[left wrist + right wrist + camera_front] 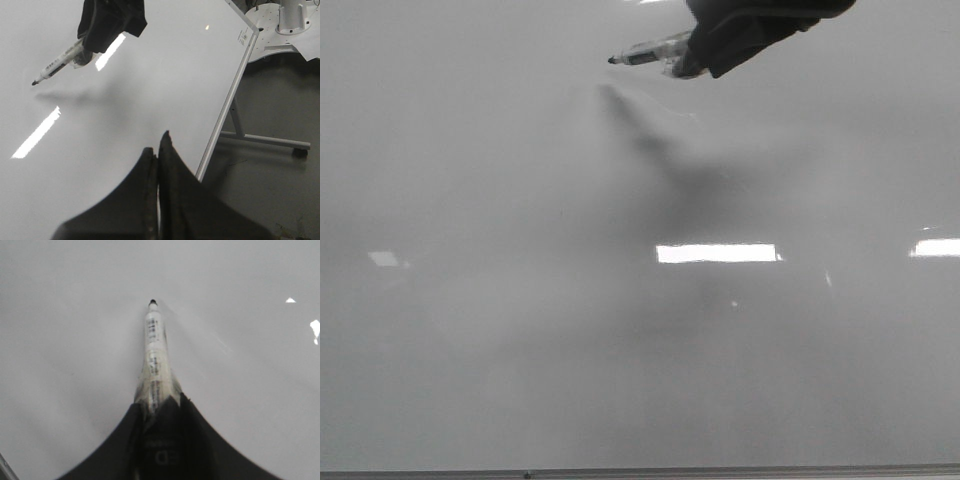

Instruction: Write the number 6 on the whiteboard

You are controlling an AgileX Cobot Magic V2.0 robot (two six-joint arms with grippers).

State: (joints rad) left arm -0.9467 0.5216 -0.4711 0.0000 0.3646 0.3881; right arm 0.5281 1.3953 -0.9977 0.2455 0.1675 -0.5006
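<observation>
Marker is clamped between the right gripper fingers, tip pointed at the whiteboard. In the left wrist view the tip appears held off the surface, with its shadow lying apart from it; contact cannot be fully confirmed from the front view. No number 6 is seen on the board yet: no ink marks are visible anywhere. Left gripper is pressed together, holding nothing, parked near the board's metal edge strip.

Risks: the stroke is skipped if the tip is brought down too lightly; the marker could be twisted in the grip if pressed too hard at this slant. The glossy surface could let the tip skid.
</observation>
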